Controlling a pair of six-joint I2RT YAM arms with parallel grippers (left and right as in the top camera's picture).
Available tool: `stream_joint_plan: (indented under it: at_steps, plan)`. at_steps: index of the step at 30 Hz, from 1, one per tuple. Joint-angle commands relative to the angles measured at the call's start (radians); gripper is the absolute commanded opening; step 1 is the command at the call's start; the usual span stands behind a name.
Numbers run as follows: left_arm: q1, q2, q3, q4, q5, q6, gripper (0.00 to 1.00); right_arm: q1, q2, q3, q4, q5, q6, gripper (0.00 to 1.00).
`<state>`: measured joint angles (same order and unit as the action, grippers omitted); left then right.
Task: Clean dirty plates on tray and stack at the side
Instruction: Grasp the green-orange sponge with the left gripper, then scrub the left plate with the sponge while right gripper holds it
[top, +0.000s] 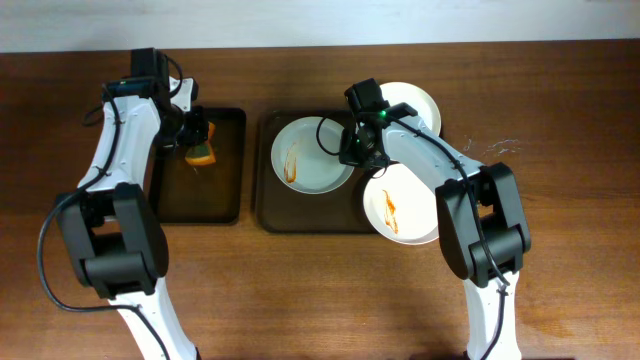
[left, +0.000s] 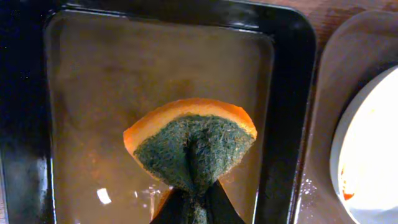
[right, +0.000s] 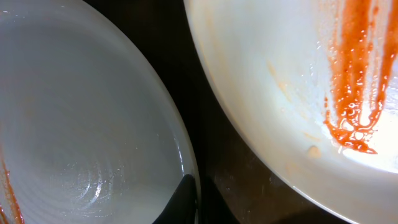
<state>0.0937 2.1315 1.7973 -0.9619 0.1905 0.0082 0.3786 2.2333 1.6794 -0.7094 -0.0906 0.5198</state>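
Note:
Three white plates lie on or over the dark brown tray (top: 268, 205). The left plate (top: 305, 155) has an orange smear. The lower right plate (top: 400, 208) is smeared too and overhangs the tray's right edge. The upper right plate (top: 412, 103) looks plain white. My right gripper (top: 358, 146) is shut on the left plate's right rim (right: 93, 124), one finger (right: 181, 200) lying inside the rim. The smeared neighbour plate (right: 292, 93) is close beside it. My left gripper (top: 190, 128) is shut on an orange and green sponge (left: 189, 140) above the black tray (left: 286, 93).
The smaller black tray (top: 225, 200) stands left of the brown tray and holds a brownish wet film. In the left wrist view the brown tray's corner (left: 354, 68) and the left plate's edge (left: 373, 155) show at the right. Bare wooden table (top: 560, 120) lies right of the plates.

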Motion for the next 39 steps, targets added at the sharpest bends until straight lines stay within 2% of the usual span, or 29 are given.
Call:
stream_joint_plan:
  at_steps: [1, 14, 18, 20, 23, 26, 31, 36, 38, 39]
  plan:
    - [0.0, -0.081, 0.032, -0.002, 0.032, 0.023, 0.0, 0.007, 0.03, 0.008, -0.005, 0.013, -0.002, 0.05]
    - [-0.047, -0.082, 0.032, -0.007, 0.03, 0.022, 0.0, 0.007, 0.031, 0.008, -0.006, 0.013, -0.002, 0.06]
    - [-0.061, -0.082, 0.032, 0.015, 0.033, -0.106, 0.0, 0.007, 0.031, 0.008, -0.007, 0.004, -0.002, 0.06]
    - [-0.092, -0.082, 0.032, 0.033, 0.047, -0.113, 0.0, 0.006, 0.031, 0.008, -0.002, -0.006, -0.002, 0.06]
    - [-0.214, -0.064, 0.032, 0.1, 0.058, -0.114, 0.0, 0.006, 0.031, 0.008, -0.001, -0.024, -0.002, 0.06]
    - [-0.306, 0.012, 0.031, 0.139, 0.092, -0.113, 0.0, -0.014, 0.031, 0.008, 0.011, -0.14, -0.002, 0.04]
    - [-0.342, 0.125, 0.031, 0.153, 0.127, -0.109, 0.0, -0.021, 0.031, 0.005, 0.011, -0.15, -0.006, 0.04]
    - [-0.342, 0.221, 0.031, 0.102, 0.094, -0.108, 0.0, -0.021, 0.031, 0.005, 0.013, -0.149, -0.006, 0.04]
    - [-0.342, 0.221, 0.031, -0.007, 0.108, -0.072, 0.0, -0.021, 0.031, 0.005, 0.015, -0.144, -0.006, 0.04]
    - [-0.342, 0.221, 0.031, -0.075, 0.135, -0.009, 0.0, -0.021, 0.031, 0.005, 0.015, -0.142, -0.006, 0.04]
